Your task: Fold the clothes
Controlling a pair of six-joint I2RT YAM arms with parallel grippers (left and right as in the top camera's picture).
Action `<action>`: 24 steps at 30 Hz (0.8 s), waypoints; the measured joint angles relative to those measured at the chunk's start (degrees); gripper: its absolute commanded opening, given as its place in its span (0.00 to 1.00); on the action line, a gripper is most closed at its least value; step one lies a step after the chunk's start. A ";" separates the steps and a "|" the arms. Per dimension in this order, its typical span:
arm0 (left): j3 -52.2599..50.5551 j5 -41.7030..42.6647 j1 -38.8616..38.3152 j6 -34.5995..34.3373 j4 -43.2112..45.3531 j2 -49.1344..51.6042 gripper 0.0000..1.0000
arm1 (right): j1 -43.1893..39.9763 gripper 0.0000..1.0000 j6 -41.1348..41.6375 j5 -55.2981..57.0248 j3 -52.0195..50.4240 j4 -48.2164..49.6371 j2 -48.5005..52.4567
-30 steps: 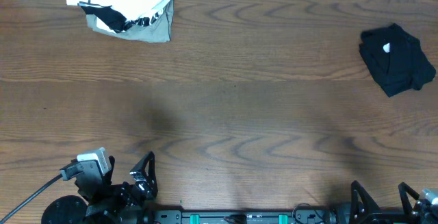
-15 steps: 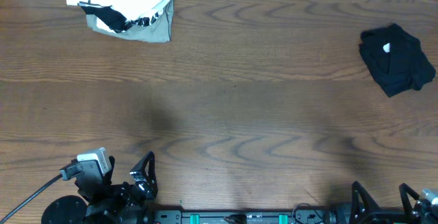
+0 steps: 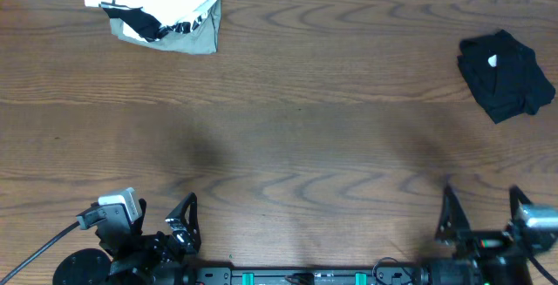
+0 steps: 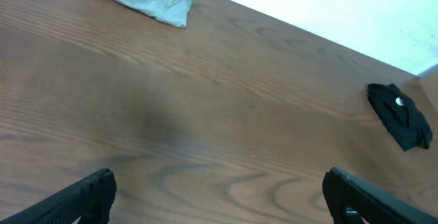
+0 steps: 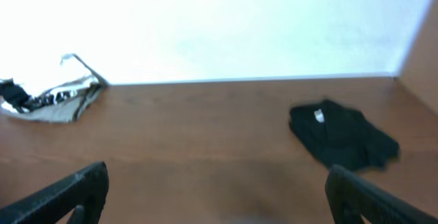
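2 garments on the wooden table (image 3: 288,128), both at the far edge and well apart. Black garment (image 3: 506,76) sits crumpled at the far right, with a small white tag showing on top. White, grey and black garment pile (image 3: 157,10) is bunched at the far left corner, its top edge reaching the table's back rim. Neither is folded flat. The wide middle of the table between them is bare wood.

Left gripper (image 4: 219,190) is at the near left edge, jaws spread wide, nothing between them, not touching any cloth. Its wrist view shows both black fingertips at the bottom corners of the frame, the pile at top left and the black garment far right.

Right gripper (image 3: 482,215) is at the near right edge, jaws also spread wide and empty, fingers pointing toward the far side. Its wrist view is slightly blurred; the black garment lies ahead and to the right, the pile far left, and a white wall (image 5: 219,25) stands behind the table.

Both grippers are well apart from both garments.
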 measured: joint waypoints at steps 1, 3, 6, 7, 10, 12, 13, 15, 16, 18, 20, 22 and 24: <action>0.00 -0.02 0.00 0.00 0.02 0.00 0.98 | 0.00 0.99 -0.57 -0.39 -2.29 2.86 -0.55; 0.00 -0.02 0.00 0.00 0.00 0.00 0.98 | 0.00 0.99 -1.49 -1.09 -7.04 8.13 -1.51; -0.02 0.00 0.00 -0.02 0.00 0.00 0.98 | 0.00 0.99 -2.27 -2.23 -13.70 16.31 -2.93; -0.02 -0.02 0.00 -0.02 0.02 0.00 0.98 | 0.00 0.99 -2.40 -2.78 -16.26 19.58 -3.56; -0.02 0.00 0.00 -0.02 0.00 0.00 0.98 | 0.00 0.99 -2.80 -4.46 -22.43 26.60 -5.07; -0.04 0.00 0.00 0.00 0.00 0.00 0.98 | 0.00 0.99 -3.02 -5.90 -26.01 31.26 -5.35; -0.04 0.00 0.00 -0.02 0.00 0.00 0.98 | 0.00 0.99 -3.06 -6.60 -27.76 33.97 -5.40; -0.04 0.00 0.00 -0.02 0.00 0.00 0.98 | 0.00 0.99 -3.13 -7.50 -30.27 37.59 -5.44; -0.04 0.00 0.00 -0.02 0.00 0.00 0.98 | 0.00 0.99 -3.17 -7.89 -31.78 40.06 -5.46; -0.04 -0.02 0.00 -0.02 0.00 0.00 0.98 | 0.02 0.99 -3.15 -8.31 -34.01 44.15 -5.51; -0.04 -0.02 0.00 -0.02 0.00 0.00 0.98 | 0.02 0.99 -3.19 -8.63 -36.37 48.85 -5.57; -0.04 0.00 0.00 -0.02 -0.02 0.00 0.98 | 0.02 0.99 -3.19 -8.81 -38.25 52.72 -5.60; -0.04 0.00 0.00 -0.02 0.00 0.00 0.98 | 0.02 0.99 -3.19 -9.01 -40.24 56.96 -5.62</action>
